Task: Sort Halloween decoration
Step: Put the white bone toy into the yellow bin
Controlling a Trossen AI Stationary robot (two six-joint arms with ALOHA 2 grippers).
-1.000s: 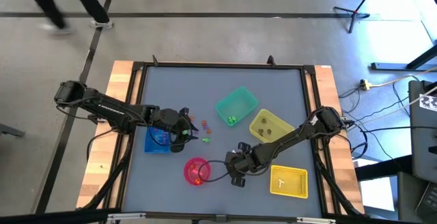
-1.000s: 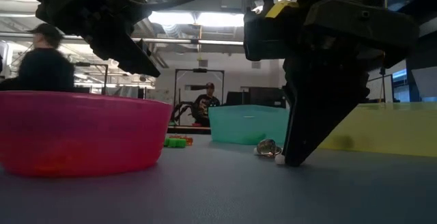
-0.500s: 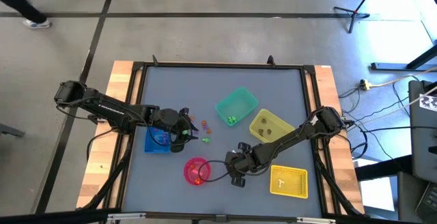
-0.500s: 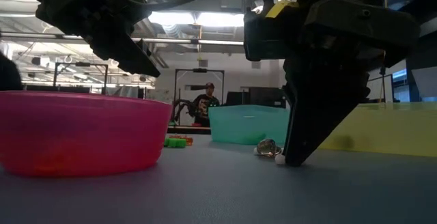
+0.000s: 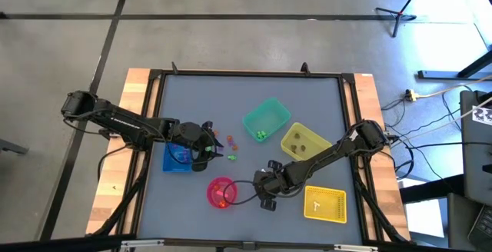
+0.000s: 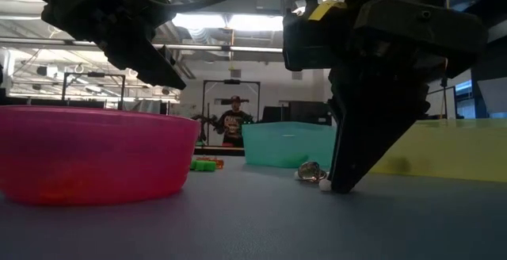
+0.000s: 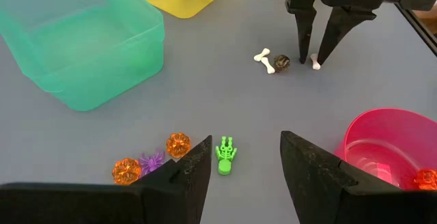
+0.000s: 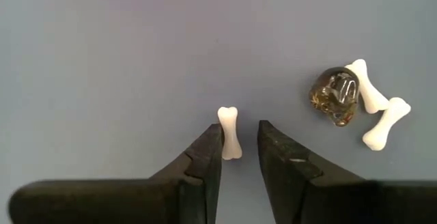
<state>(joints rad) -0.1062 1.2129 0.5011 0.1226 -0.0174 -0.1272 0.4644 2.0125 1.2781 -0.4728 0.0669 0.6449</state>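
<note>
My right pincer (image 8: 237, 152) stood on the bench (image 8: 102, 60), jaws slightly apart around a white bone (image 8: 229, 132), not yet clamped. Off-centre, it risked squirting out. Left pincer (image 7: 239, 166) hovered open over a green skeleton (image 7: 224, 154).

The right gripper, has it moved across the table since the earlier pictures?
No. In the high view the right gripper sits at the same spot beside the pink bowl as before, and in the low view it stands equally close to the white bone.
</note>
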